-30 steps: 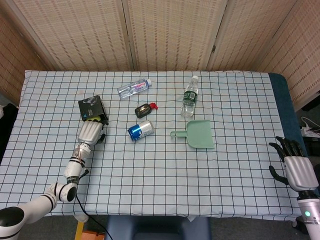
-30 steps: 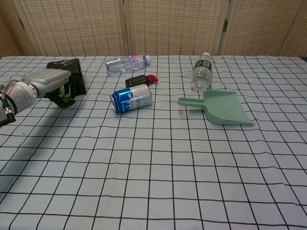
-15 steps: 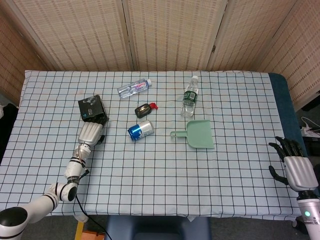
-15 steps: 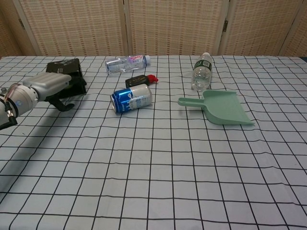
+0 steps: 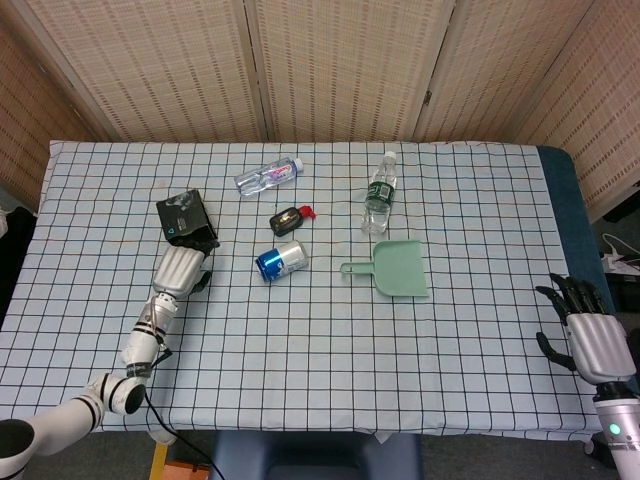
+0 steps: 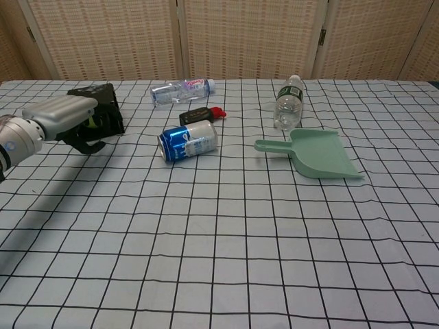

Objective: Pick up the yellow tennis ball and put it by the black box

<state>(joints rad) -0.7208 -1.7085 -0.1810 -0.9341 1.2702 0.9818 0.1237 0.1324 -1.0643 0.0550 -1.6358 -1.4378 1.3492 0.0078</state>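
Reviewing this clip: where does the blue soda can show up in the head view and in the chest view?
Head view: the blue soda can lies on its side, left of centre, left of the green dustpan.
Chest view: the can lies left of centre in the upper half, left of the dustpan.
Shared landmark: the small dark item with a red tip just behind the can.
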